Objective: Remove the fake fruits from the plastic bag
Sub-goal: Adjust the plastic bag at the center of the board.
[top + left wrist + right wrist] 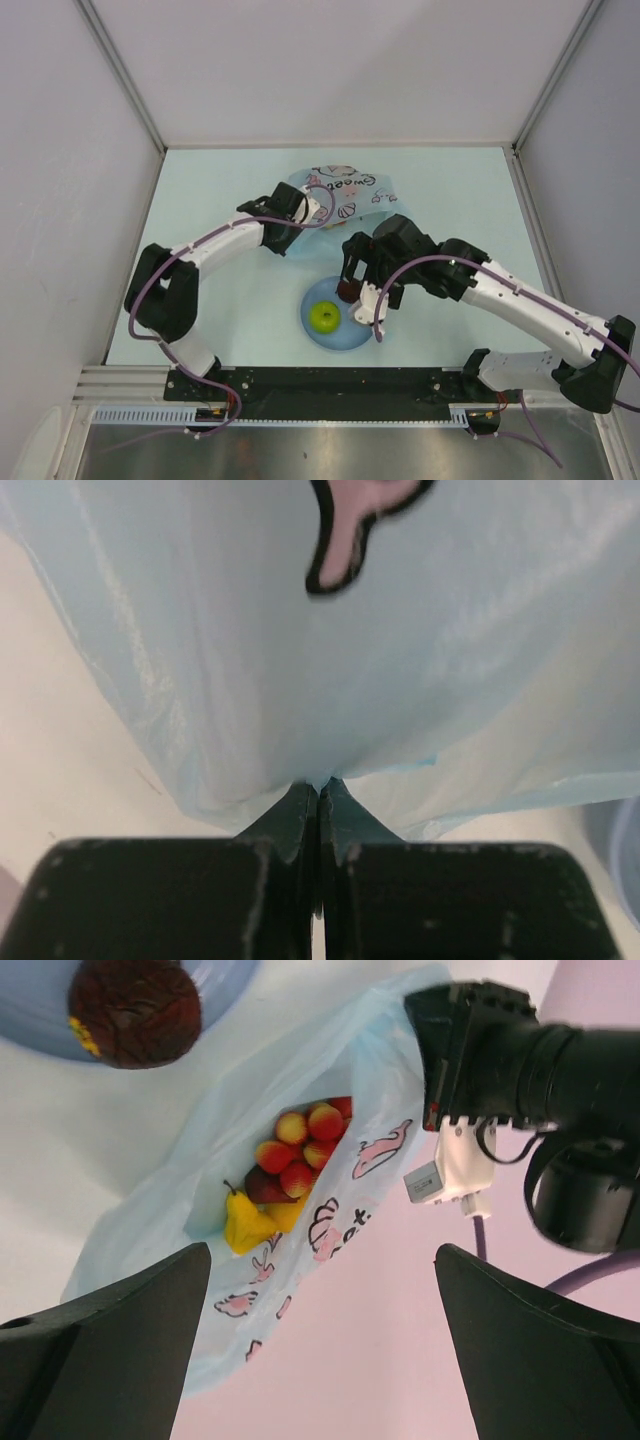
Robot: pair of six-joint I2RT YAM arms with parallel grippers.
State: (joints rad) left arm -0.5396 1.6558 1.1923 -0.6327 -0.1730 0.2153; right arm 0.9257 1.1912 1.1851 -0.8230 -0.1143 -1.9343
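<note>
**Hidden or unclear**
- Bag (345, 192): its near edge is covered by the left arm in the top view. Little of its contents can be seen from above.
- Left wrist view: filled almost wholly by bag film. The print (350, 530) is cut off by the top edge.
- Inside the bag, in the right wrist view: a yellow-orange piece (288, 1216) and a dark round piece (262, 1188) lie half buried. What kind they are cannot be made out.
- Right fingers (352, 283): from above they partly cover the dark red fruit (347, 292).

**Items**
- Bag: thin, crinkly, translucent light-blue film with pink cartoon shapes outlined in black. It lies on the pale bench (200, 200), behind the plate (308, 322), with its mouth lifted.
- Left fingers (296, 830): black and pressed together, with a pleat of bag film pinched between them.
- Right fingers: spread wide with nothing between them. They hang above the plate's far rim.
- Grapes (305, 1145): a cluster of glossy red-and-yellow beads, in the bag mouth.
- Pear (245, 1225): smooth and yellow with a short stalk. It lies in the bag just beside the grapes.
- Dark red fruit: round with a dull, pebbled skin. It rests at the plate's far edge.
- Apple (324, 317): green, round and shiny. It sits on the plate near the middle.
- Plate: round, smooth and light blue.
</note>
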